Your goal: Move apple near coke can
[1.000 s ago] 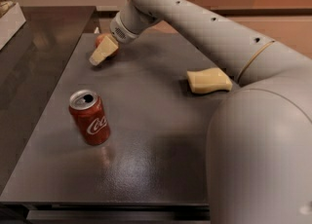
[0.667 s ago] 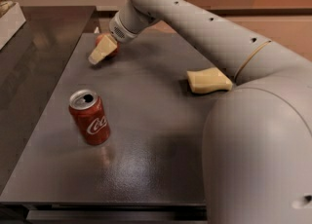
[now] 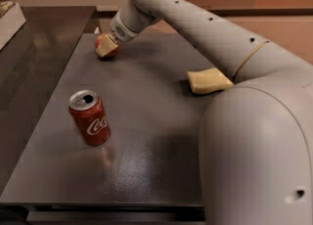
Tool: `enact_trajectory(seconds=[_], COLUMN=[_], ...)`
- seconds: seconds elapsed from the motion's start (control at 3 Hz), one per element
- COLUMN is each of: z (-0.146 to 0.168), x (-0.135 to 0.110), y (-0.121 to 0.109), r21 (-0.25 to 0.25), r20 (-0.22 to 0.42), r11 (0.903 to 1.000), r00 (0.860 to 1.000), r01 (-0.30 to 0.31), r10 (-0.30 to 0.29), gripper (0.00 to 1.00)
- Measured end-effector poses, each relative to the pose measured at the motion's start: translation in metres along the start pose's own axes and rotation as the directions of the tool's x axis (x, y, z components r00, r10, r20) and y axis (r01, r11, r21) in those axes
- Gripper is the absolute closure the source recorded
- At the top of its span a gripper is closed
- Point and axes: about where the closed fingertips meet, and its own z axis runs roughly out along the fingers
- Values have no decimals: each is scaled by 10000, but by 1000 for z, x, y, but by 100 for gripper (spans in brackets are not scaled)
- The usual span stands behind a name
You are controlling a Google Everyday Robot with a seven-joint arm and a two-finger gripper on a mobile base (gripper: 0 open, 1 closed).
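The coke can [image 3: 89, 117], red with white script and a silver top, stands upright at the table's front left. The apple [image 3: 101, 51], small and red, is at the far left of the table, well behind the can. My gripper [image 3: 106, 47] is on the apple. A tan fingertip [image 3: 107, 46] lies across its front and the other finger is hidden behind it. The gripper is closing around the apple. My white arm reaches in from the right.
A pale yellow sponge [image 3: 209, 80] lies on the dark grey table [image 3: 146, 136] at the right, next to my arm. A darker counter [image 3: 44, 28] adjoins on the left, with a white box [image 3: 7, 11] at its far corner.
The gripper has shifted slightly to the right. The red apple now shows around the tan finger, where before less of the apple was seen. The can and sponge have not moved.
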Motion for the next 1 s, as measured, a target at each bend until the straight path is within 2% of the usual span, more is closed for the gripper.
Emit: enact_trajectory(seconds=[0.67,1.0], z=[-14,-36], x=[3,9], y=[-1,1], r21=[46,-54], r20=[233,514], r11=[9995,9966], r00=[9992,9953], r01=[311,828], r10=[-312,-824], gripper=[88,100])
